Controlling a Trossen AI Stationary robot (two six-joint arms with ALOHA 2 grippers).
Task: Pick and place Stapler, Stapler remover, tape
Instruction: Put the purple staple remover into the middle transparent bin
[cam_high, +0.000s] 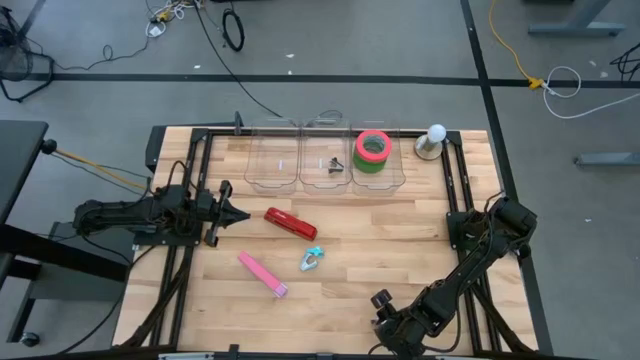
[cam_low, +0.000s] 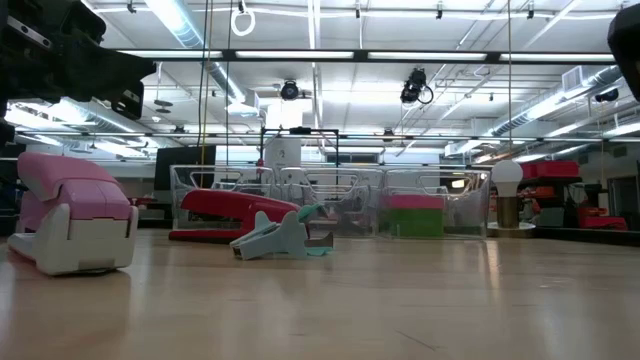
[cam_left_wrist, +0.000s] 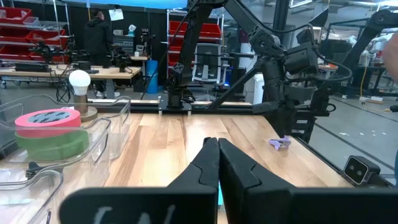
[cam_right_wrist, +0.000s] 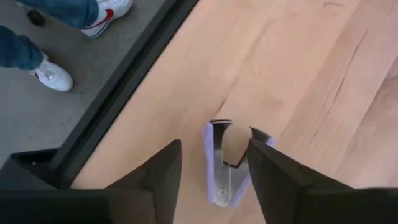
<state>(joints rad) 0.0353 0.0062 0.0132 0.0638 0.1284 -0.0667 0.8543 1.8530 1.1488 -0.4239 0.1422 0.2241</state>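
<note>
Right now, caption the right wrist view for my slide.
Open right gripper poised over a lavender staple remover near the table edge.

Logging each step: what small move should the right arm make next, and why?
Probably close. The right end effector stands open at the table's near edge, fingers on either side of the lavender staple remover lying flat on the wood, not yet gripped.

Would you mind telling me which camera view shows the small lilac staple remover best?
The right wrist view: the lilac staple remover lies on the wood between the open right gripper. The left wrist view shows it as a distant speck; the high and low views don't show it.
</note>
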